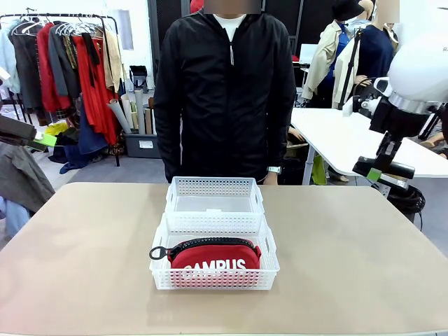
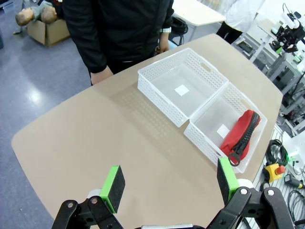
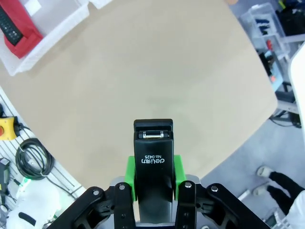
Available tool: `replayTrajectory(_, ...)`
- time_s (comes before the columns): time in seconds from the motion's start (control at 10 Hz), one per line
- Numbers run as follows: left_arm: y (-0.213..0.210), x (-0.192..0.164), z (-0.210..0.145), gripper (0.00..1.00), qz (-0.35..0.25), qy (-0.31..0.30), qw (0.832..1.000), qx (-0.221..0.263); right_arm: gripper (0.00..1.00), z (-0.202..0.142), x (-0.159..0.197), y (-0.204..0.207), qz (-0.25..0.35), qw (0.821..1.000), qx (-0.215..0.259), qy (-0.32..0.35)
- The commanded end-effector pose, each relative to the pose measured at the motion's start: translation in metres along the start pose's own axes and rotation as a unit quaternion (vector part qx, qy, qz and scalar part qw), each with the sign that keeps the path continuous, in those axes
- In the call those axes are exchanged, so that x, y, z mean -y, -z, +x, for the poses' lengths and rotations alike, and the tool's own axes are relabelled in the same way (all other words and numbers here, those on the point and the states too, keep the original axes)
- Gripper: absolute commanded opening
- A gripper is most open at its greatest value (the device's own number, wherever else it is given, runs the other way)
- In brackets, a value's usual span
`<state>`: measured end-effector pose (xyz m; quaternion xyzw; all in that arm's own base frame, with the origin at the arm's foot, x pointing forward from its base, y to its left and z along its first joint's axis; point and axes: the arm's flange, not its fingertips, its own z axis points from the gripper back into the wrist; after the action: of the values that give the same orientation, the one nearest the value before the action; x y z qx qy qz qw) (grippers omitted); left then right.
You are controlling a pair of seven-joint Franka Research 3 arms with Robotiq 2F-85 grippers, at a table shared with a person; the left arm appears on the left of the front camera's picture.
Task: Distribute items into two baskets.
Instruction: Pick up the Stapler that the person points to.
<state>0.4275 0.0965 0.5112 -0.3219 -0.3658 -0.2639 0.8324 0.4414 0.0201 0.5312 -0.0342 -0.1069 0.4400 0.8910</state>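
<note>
Baskets first: in the front view the near basket already has the red CAMPUS pouch lying in it, while the far basket touching it sits bare on the bench, so the job looks roughly half done. From the left wrist view the left pincer is seen spread wide with nothing between its pads, high over the bench. Most clearly in the right wrist view can the black stapler be made out, clamped in the right pincer off beside the bench edge, so it's probably still to be dropped into the bare basket.
</note>
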Motion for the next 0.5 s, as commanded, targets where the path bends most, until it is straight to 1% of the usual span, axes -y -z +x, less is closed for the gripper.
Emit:
replayTrajectory(0.0,-0.0008,0.0005,-0.0002,1.0,-0.001,0.002,1.0,0.002,0.0,-0.0043,0.0055,-0.0017,-0.005,1.0,0.01,0.017)
replayTrajectory(0.4,-0.0008,0.0005,-0.0002,1.0,-0.001,0.002,1.0,0.002,0.0,-0.0043,0.0055,-0.0017,-0.005,1.0,0.01,0.017)
